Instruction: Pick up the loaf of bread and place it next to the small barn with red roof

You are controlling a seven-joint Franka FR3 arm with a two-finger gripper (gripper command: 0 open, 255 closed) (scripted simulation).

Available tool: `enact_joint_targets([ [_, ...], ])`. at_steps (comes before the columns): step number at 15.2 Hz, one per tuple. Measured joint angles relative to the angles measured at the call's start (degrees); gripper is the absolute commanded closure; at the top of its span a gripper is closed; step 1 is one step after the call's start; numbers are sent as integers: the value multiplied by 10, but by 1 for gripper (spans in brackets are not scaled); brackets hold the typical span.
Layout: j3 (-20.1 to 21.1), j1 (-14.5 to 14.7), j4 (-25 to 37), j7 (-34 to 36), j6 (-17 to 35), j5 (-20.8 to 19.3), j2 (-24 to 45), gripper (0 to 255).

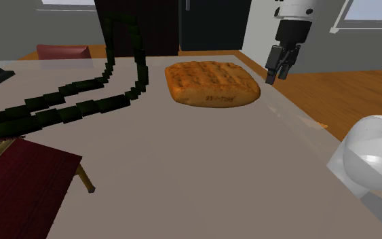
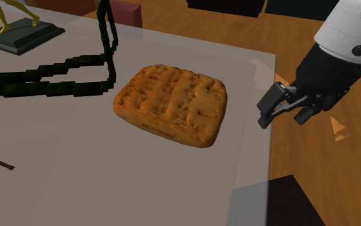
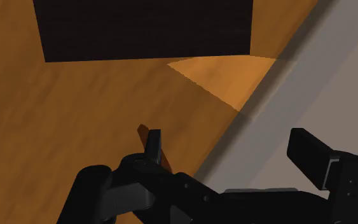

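Two black fingers (image 3: 152,146) of the gripper (image 3: 231,153) stand well apart in the wrist view, with nothing between them and nothing touching them. Below them lie the orange wooden floor (image 3: 75,114) and the grey edge of the table (image 3: 336,83).

The loaf of bread (image 1: 212,83), a flat golden-brown slab with a dimpled top, lies on the table (image 1: 182,170) near its far right corner in the shoulder view. The gripper (image 1: 279,76) hangs just beyond the table's edge, to the shoulder view's right of the loaf and apart from it. In the second exterior view the loaf (image 2: 172,103) sits left of the gripper (image 2: 281,119), with a strip of bare tabletop between them.

The arm's white wrist (image 2: 352,32) comes in from the second exterior view's upper right, and the hand slants down and left toward the table's edge.

The barn (image 1: 26,183), with its dark red roof, stands at the shoulder view's near left, well apart from the loaf.
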Motion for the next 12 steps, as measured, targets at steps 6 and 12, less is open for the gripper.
enact_joint_targets([
  [6,-66,-1,-95,41,122,150,-74,0],
  [12,-120,46,-178,72,240,125,-129,0],
])
